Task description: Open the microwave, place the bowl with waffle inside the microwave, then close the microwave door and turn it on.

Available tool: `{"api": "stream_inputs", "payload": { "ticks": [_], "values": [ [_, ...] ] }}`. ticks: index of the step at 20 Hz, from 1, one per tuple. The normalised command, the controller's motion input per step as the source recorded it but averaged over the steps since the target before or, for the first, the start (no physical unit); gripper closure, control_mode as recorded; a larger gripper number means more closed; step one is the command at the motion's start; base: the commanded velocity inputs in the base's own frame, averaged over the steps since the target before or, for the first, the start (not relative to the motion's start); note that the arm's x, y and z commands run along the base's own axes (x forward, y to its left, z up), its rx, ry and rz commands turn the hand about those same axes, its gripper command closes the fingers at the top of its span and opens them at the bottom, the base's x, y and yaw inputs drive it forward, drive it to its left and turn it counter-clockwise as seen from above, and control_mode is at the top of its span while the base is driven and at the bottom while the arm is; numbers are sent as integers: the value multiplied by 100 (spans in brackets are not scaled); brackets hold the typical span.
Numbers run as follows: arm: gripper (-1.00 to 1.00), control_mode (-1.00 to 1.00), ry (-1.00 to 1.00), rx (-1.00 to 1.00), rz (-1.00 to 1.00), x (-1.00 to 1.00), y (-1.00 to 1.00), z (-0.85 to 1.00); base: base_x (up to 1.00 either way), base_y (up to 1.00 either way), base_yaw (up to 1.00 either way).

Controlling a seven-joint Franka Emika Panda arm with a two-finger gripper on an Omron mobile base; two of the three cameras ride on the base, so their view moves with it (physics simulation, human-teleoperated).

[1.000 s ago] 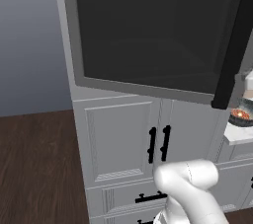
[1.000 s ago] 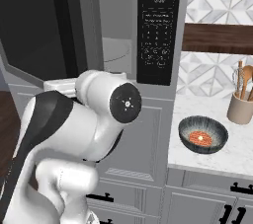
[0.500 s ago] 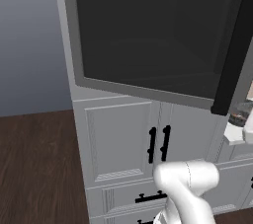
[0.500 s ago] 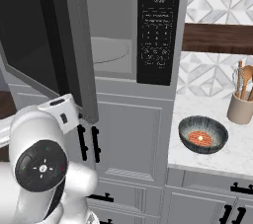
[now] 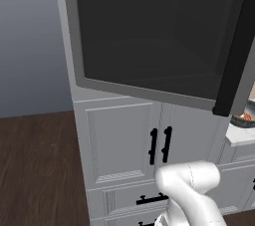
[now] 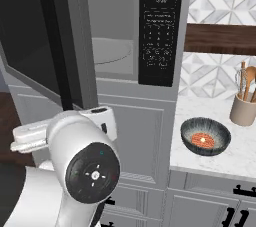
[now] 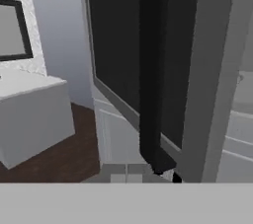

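The microwave point(image 6: 150, 1) is a grey box above grey cabinets, with a black control strip point(image 6: 160, 26). The microwave door point(image 6: 30, 46) stands swung open to the left, and its dark window point(image 5: 149, 36) faces the left base camera. Its long black bar handle point(image 6: 57, 46) runs down the door's free edge. Inside, the pale turntable point(image 6: 112, 51) lies bare. The bowl point(image 6: 205, 137), dark and speckled with an orange-brown waffle in it, sits on the white counter right of the microwave; its rim point(image 5: 244, 118) peeks past the door. My gripper point(image 7: 170, 176) sits just below the handle's lower end point(image 7: 157, 159); its fingers are barely visible.
A beige holder of wooden utensils point(image 6: 244, 106) stands at the back right of the counter point(image 6: 235, 161). Grey panelled cabinet doors with short black handles point(image 5: 159, 145) are under the microwave. My arm's big elbow point(image 6: 85, 171) fills the near left. Dark wood floor point(image 5: 35, 170) lies to the left.
The microwave door has swung further open, now covering a small part of the bowl in the left base view. My arm has dropped and moved left, away from the opening.
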Motion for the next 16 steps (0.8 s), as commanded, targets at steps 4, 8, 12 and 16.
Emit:
{"api": "stream_inputs", "payload": {
  "ticks": [4,8,12,16],
  "values": [
    [100,-100,38,49,-1,73,-74,0,0,0,0],
    [100,-100,51,75,-10,83,-47,-3,0,0,0],
    [100,-100,47,92,-9,74,-35,-10,0,0,0],
    [100,-100,31,72,0,73,-11,-39,0,0,0]
  ]
}}
